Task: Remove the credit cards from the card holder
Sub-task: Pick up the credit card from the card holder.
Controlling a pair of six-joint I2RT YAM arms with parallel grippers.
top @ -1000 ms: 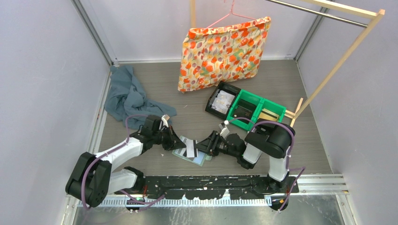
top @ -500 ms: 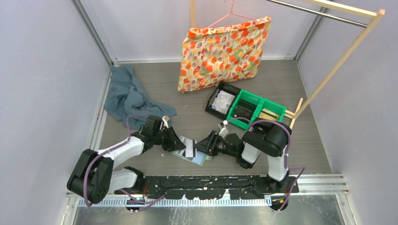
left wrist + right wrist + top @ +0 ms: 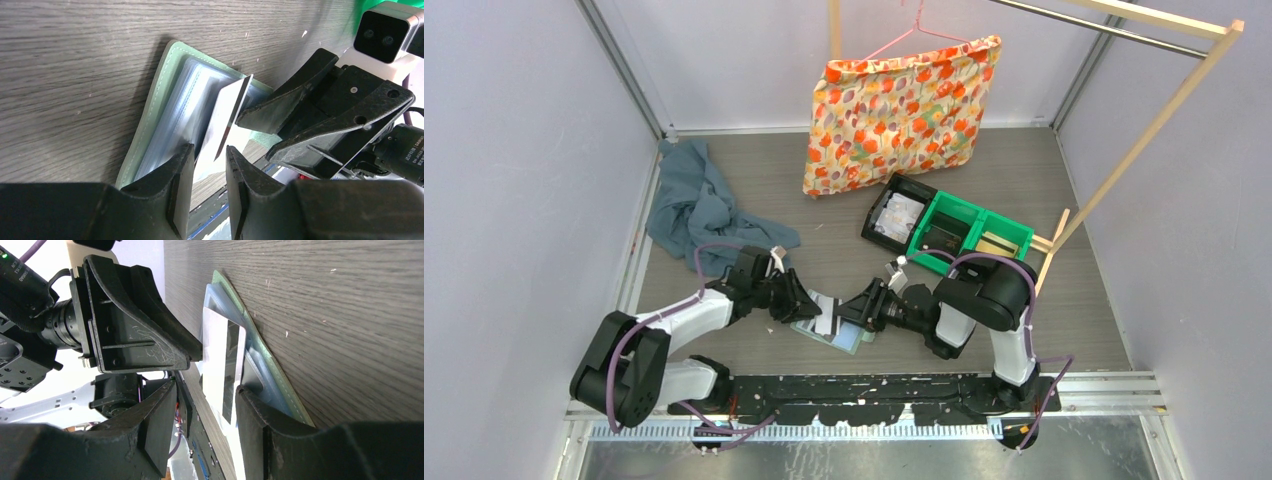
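Over the last second both arms have crept inward. The left tool (image 3: 807, 300) and the right tool (image 3: 856, 305) now stand closer together than they did, nose to nose over the card holder (image 3: 150, 125), which lies open and flat on the worktop (image 3: 75, 50) directly under their tips.

One credit card (image 3: 230, 115), white with a dark stripe, is tilted up out of the clear pockets. It leans between the two tools rather than lying flat.

In the left wrist view, the card's lower corner sits in the narrow gap between the left tool's fingers (image 3: 180, 175). They are slightly apart and do not appear to pinch it. The upper finger of the right tool touches the card's far edge. In the right wrist view, the right tool's fingers (image 3: 250, 410) are clearly spread. The card stands in the space ahead of them, with the tip of the left tool against its other edge.

The closing-in suggests the card is being levered free but is not yet out: its base seems still tucked into a pocket. Neither tool holds it firmly, so it could drop back. Whether other cards remain in the blurred pockets cannot be told.
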